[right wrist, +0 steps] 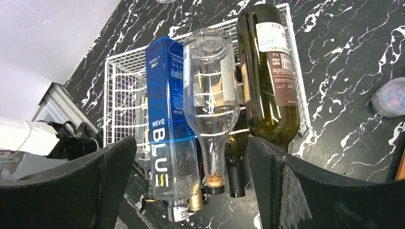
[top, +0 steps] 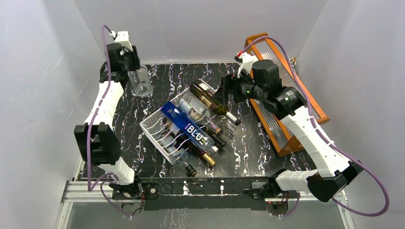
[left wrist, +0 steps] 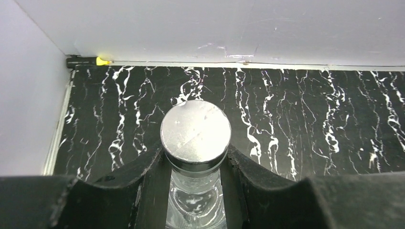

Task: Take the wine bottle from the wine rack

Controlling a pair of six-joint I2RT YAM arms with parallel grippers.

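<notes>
Clear glass wine bottle with a silver cap hung clenched in my left gripper over the far left corner of the black marbled worktop, off the white wire-grid rack at centre. My right gripper gaped above the bottles stacked on it. Next, I judged, a gentle set-down.

Table: black slab with white marble-like veins, slightly glossy. White walls close the table on three sides: back wall along its far edge, left wall, right wall. Faint scuffs on the back wall just above the table's far edge. Small yellow tab at the table's far-left corner. Metal rail along the table's near edge. Orange frame on the table's right side, by the right wall. Light even and diffuse; shadows soft.
</notes>
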